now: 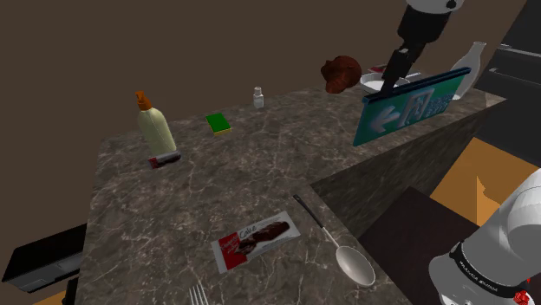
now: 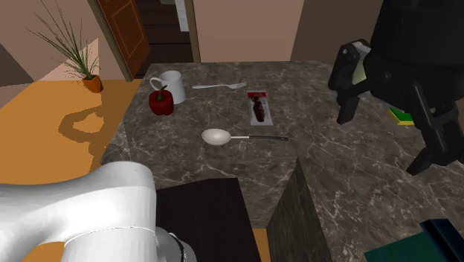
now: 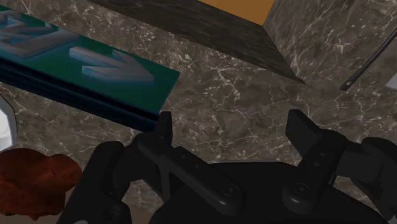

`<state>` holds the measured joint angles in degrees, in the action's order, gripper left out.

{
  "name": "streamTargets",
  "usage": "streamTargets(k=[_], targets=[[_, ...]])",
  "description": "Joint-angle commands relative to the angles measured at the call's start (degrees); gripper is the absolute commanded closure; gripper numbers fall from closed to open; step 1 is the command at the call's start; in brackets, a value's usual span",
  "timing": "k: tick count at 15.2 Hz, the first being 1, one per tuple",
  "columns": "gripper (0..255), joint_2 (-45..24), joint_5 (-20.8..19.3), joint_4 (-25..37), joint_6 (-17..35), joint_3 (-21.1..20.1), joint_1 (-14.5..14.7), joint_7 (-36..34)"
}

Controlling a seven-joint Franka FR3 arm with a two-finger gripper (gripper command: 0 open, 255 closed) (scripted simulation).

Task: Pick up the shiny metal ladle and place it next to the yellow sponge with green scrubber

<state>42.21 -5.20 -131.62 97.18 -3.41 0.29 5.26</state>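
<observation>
mug (image 2: 171,83), red pepper (image 2: 161,103), fork (image 2: 219,86), potted plant (image 2: 92,83)

The ladle (image 2: 220,137) is silver, the sponge (image 1: 219,124) green-and-yellow.

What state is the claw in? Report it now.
Claw: open, holding nothing.

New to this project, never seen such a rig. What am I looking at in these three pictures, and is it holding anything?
It is one white robot arm with a black two-finger gripper, rendered in a simulator. The shoulder view looks down from beside its stand, the second exterior view comes from another angle, and the wrist view looks along the fingers. On the dark marbled counter are a metal ladle, a green-and-yellow sponge, a chocolate bar and a bottle. The gripper is open and holds nothing.
</observation>
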Motion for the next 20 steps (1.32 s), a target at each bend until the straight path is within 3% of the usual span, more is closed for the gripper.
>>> streamTargets(k=[1,11,20], targets=[[0,0.0,0.0,0.0,0.0,0.0,0.0,0.0],[0,3.5,9.6,-14.1,7.4,-7.5,2.9,-14.2],[0,0.0,20.6,-21.7,17.3,-16.3,7.3,-27.1]])
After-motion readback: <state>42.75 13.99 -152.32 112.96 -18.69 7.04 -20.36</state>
